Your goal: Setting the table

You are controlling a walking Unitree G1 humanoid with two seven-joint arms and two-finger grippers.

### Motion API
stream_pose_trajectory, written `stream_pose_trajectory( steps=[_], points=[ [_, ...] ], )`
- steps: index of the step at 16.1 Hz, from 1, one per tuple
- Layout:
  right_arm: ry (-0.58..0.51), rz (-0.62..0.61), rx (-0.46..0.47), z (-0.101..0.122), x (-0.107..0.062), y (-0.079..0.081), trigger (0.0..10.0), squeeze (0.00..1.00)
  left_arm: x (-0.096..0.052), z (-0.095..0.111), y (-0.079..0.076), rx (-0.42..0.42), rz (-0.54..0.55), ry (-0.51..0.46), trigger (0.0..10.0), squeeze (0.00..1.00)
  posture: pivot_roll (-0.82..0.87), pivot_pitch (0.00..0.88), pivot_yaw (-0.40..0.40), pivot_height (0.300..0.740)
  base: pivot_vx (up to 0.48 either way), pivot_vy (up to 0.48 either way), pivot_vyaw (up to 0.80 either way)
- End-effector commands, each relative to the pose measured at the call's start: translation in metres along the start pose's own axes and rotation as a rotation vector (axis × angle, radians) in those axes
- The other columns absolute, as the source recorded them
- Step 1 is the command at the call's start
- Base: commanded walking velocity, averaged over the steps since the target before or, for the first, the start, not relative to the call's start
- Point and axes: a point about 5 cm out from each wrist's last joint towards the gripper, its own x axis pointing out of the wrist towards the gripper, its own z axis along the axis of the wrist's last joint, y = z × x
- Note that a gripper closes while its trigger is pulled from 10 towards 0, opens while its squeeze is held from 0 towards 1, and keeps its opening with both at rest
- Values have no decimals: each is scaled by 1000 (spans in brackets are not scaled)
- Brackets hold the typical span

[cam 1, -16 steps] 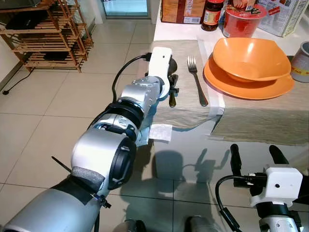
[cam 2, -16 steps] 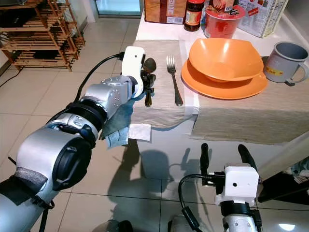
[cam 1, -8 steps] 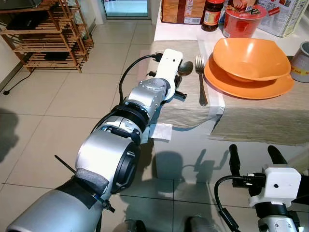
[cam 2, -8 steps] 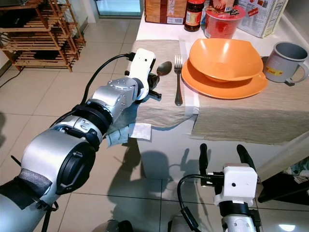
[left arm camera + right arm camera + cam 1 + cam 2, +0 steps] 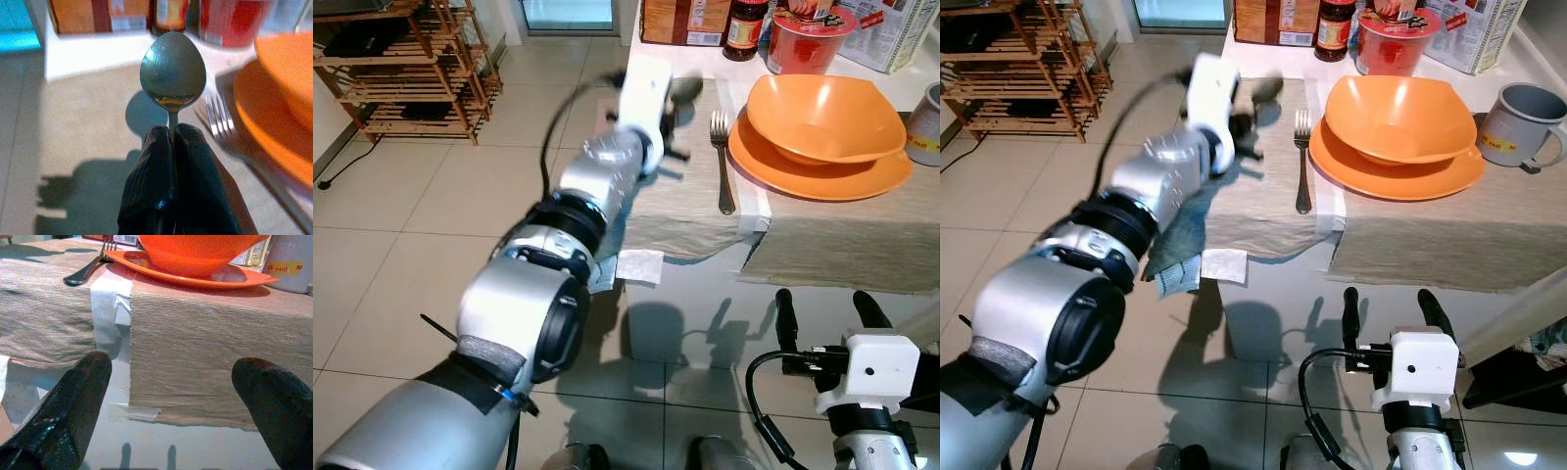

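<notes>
Left end effector (image 5: pixel 170 139) is clamped on the spoon (image 5: pixel 172 71) by its handle, bowl fwd, lifted clear of the cloth (image 5: pixel 680 201) on the bench (image 5: pixel 671 61), just beside the fork (image 5: pixel 721 162). That fork lies w/ the orange bowl (image 5: pixel 824 116) on its plate (image 5: pixel 822 181), so the spoon is prob. headed for a slot alongside. Right end effector (image 5: pixel 173 396) hangs idle below the bench edge, fingers spread wide, nothing in them.

Your left gripper (image 5: pixel 1252 116) is blurred above the placemat (image 5: pixel 1263 186) near the table's left edge, carrying a spoon (image 5: pixel 1268 90). The fork (image 5: pixel 1302 162) lies just beside the orange plate (image 5: pixel 1396 166), which holds the orange bowl (image 5: pixel 1400 116). Your right gripper (image 5: pixel 1389 308) hangs open below the table's front edge.
</notes>
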Motion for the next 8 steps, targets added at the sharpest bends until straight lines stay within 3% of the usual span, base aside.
stream_pose_trajectory(
  steps=[1,5,8],
  points=[
    [28,1,-6,-6,0,0,10000,0,-2,16,7,11,12,-68,0,0,-252,109,80,740,0,0,0],
    [9,0,0,-6,8,1,10000,0,-14,5,27,15,8,-112,0,0,-223,85,82,740,0,0,0],
    [-22,-1,5,-4,17,2,10000,0,-37,-14,51,27,24,-142,0,0,-193,57,85,740,0,0,0]
  ],
)
